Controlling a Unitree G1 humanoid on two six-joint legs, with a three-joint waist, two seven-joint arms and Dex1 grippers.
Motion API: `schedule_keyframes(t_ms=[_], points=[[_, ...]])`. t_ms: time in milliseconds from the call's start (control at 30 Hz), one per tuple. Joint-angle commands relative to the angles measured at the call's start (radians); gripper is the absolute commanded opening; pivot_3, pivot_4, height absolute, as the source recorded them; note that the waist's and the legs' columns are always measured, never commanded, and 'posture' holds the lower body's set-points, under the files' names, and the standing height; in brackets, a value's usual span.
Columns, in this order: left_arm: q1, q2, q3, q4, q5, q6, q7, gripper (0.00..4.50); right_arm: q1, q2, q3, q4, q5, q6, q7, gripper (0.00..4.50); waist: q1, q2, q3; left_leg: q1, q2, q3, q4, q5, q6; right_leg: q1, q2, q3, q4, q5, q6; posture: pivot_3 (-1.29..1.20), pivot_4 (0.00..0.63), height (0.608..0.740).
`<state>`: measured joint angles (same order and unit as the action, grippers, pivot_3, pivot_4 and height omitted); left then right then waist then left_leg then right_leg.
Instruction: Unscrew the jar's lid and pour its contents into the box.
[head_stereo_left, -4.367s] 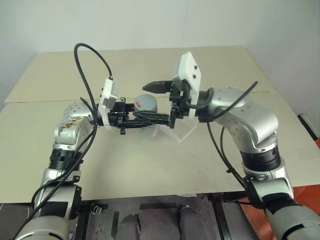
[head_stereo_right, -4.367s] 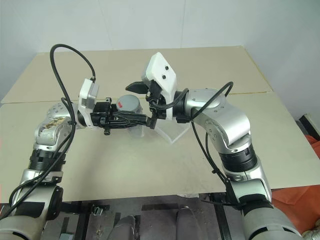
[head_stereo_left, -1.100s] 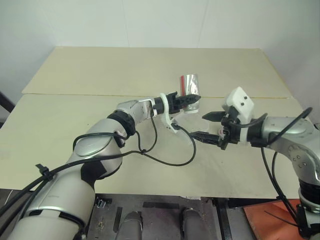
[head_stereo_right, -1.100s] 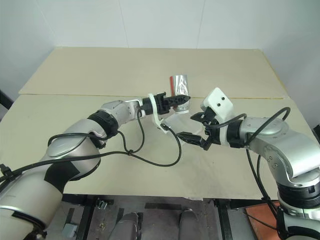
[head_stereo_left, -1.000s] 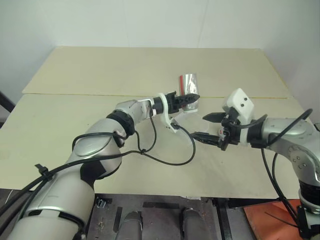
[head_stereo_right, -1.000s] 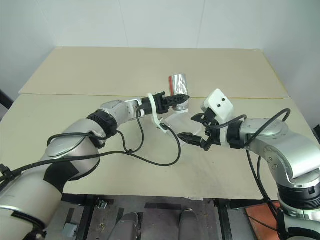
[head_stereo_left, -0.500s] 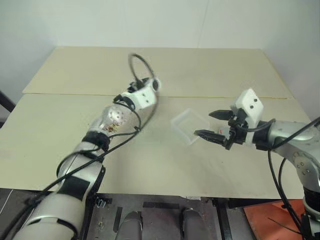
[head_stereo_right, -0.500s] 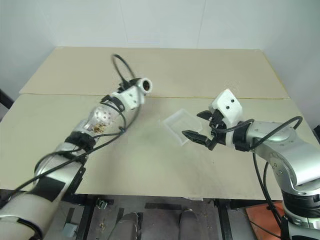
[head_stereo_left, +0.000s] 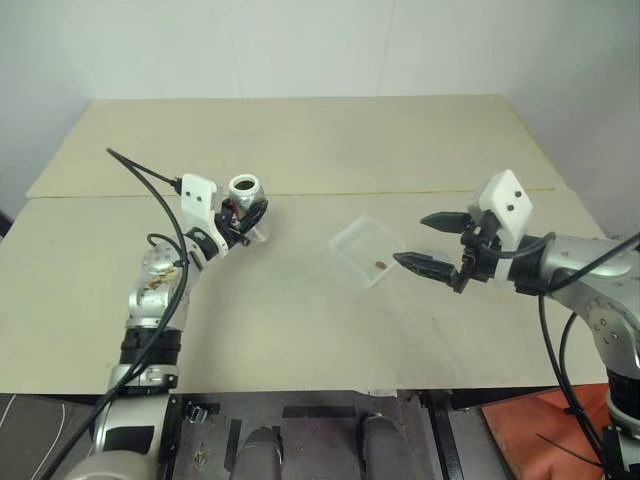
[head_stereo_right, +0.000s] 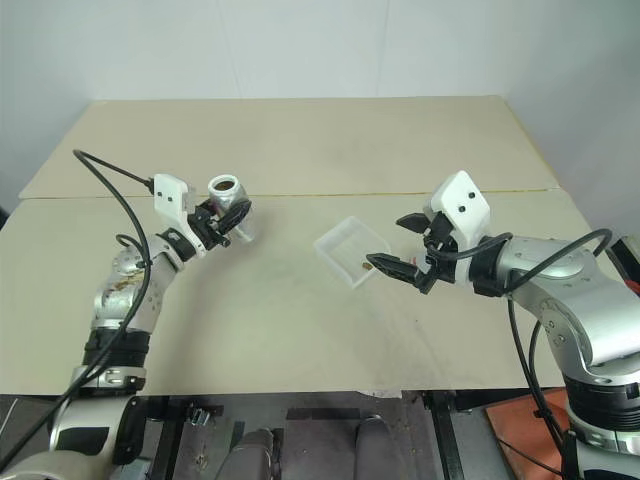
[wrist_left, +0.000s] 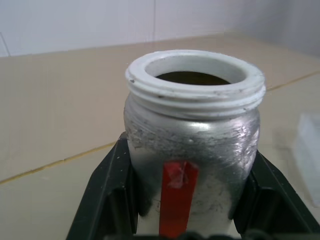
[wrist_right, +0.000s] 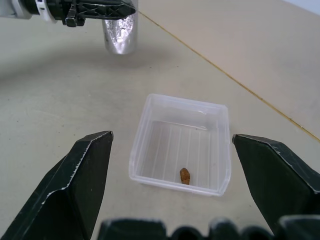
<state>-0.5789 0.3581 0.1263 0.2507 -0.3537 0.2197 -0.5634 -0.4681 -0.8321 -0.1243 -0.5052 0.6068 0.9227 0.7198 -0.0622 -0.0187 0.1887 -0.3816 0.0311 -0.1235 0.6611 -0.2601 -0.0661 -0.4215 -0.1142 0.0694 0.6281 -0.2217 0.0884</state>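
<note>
Pinched between the 2 black fingers of the left gripper (head_stereo_left: 247, 216) is the jar (wrist_left: 192, 140), held upright with its mouth open and facing up; no cap is seen on it. A white threaded rim is seen at its top, a red mark runs down its silvery side, and a finger (wrist_left: 102, 192) is pressed against each flank. The jar is held off the table (head_stereo_left: 300, 330), over the left half of it, well apart from the box (head_stereo_left: 366, 249).

Spread wide are the jaws of the right gripper (head_stereo_left: 432, 241), with nothing held between them. It is aimed toward the box from the right, close beside it, and no contact with it can be made out.

The box is seen resting on the table near the middle, turned at an angle to the table's edges. Inside it, 1 small brownish-gold piece, the contents (wrist_right: 184, 175), lies on the ribbed floor near one wall. A seam line (head_stereo_left: 400, 190) is seen crossing the table behind the box and the jar.
</note>
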Motion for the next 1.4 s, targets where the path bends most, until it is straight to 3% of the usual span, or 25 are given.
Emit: schedule_keyframes(t_ms=[33, 333, 600, 833, 1000, 1067, 1167, 1400], points=[[0.023, -0.006, -0.017, -0.042, 0.038, -0.057, 0.005, 1.93, -0.029, -0.01, -0.004, -0.014, -0.004, -0.032, 0.007, 4.44, 0.0, 0.0, 0.0, 0.0, 0.0, 0.0, 0.0, 0.0, 0.0, 0.0, 0.0, 0.0, 0.0, 0.0, 0.0, 0.0, 0.15, 0.74], [0.081, -0.024, -0.052, 0.026, 0.127, -0.201, 0.004, 1.93, -0.03, -0.012, 0.015, -0.019, -0.009, -0.035, 0.014, 4.44, 0.0, 0.0, 0.0, 0.0, 0.0, 0.0, 0.0, 0.0, 0.0, 0.0, 0.0, 0.0, 0.0, 0.0, 0.0, 0.0, 0.15, 0.74], [0.134, 0.041, -0.031, -0.058, 0.086, -0.154, -0.075, 4.44, -0.036, -0.01, 0.023, -0.011, -0.016, -0.04, 0.022, 4.5, -0.005, 0.0, 0.0, 0.0, 0.0, 0.0, 0.0, 0.0, 0.001, 0.0, 0.0, 0.0, 0.0, 0.0, 0.0, 0.0, 0.15, 0.74], [0.276, 0.292, 0.054, -0.289, -0.054, 0.017, -0.294, 4.49, -0.012, -0.038, 0.009, 0.009, -0.029, -0.063, 0.058, 4.5, -0.008, 0.0, 0.0, 0.0, 0.001, 0.0, -0.001, -0.001, 0.001, 0.0, 0.0, 0.0, 0.0, 0.0, 0.0, 0.0, 0.15, 0.74], [0.403, 0.562, 0.26, -0.376, -0.284, 0.124, -0.635, 4.49, 0.023, -0.074, -0.028, 0.019, -0.024, -0.107, 0.108, 4.5, -0.007, 0.0, 0.0, 0.0, 0.002, 0.001, -0.002, -0.001, 0.002, -0.002, 0.001, 0.0, 0.0, -0.001, -0.002, 0.0, 0.15, 0.74], [0.433, 0.63, 0.33, -0.37, -0.339, 0.135, -0.739, 4.49, 0.036, -0.084, -0.046, 0.02, -0.018, -0.128, 0.13, 4.5, -0.004, 0.001, 0.0, 0.001, 0.003, 0.001, -0.002, -0.002, 0.003, -0.001, 0.001, 0.0, -0.002, -0.001, -0.002, 0.0, 0.15, 0.74], [0.44, 0.663, 0.394, -0.386, -0.372, 0.161, -0.737, 4.49, 0.051, -0.084, -0.083, 0.032, 0.007, -0.17, 0.175, 4.5, 0.005, 0.001, 0.0, 0.001, 0.003, 0.002, -0.002, -0.003, 0.004, -0.001, 0.001, 0.0, -0.002, -0.001, -0.002, 0.0, 0.15, 0.74], [0.505, 0.641, 0.465, -0.502, -0.421, 0.232, -0.662, 4.49, 0.041, -0.075, -0.078, 0.03, 0.015, -0.19, 0.183, 4.5, 0.0, 0.001, 0.0, 0.001, 0.003, 0.003, -0.002, -0.003, 0.005, -0.001, 0.001, 0.0, -0.002, -0.001, -0.002, 0.0, 0.15, 0.74]])
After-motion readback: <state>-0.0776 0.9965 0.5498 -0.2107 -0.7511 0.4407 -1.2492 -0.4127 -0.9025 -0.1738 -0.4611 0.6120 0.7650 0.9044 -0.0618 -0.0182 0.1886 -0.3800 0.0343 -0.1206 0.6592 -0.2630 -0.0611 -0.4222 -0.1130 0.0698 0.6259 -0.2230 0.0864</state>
